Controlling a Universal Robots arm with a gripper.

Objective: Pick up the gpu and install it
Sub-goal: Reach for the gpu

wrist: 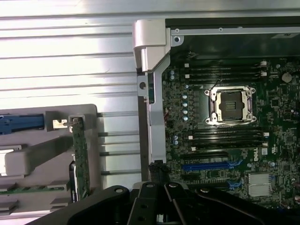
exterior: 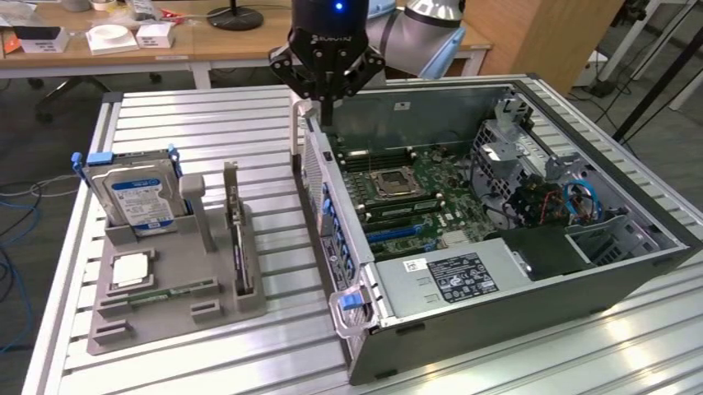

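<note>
Claw (exterior: 326,100) hanging pinched shut, gripping nothing

Below the claw and off to the exterior view's left, the gpu (exterior: 236,234) is standing on edge in a grey holder (exterior: 209,311), well apart from the fingers. Farther out in that holder, a hard drive (exterior: 137,193) is standing upright. The claw is hovering over the side wall of the open computer case (exterior: 462,329), with the motherboard (exterior: 423,193) lying exposed on its other side.

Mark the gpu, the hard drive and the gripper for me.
gpu (exterior: 239,239): exterior view, upper edge of the upright card.
hard drive (exterior: 137,197): exterior view, its blue-white label.
gripper (exterior: 324,105): exterior view, between its shut fingertips.
</note>
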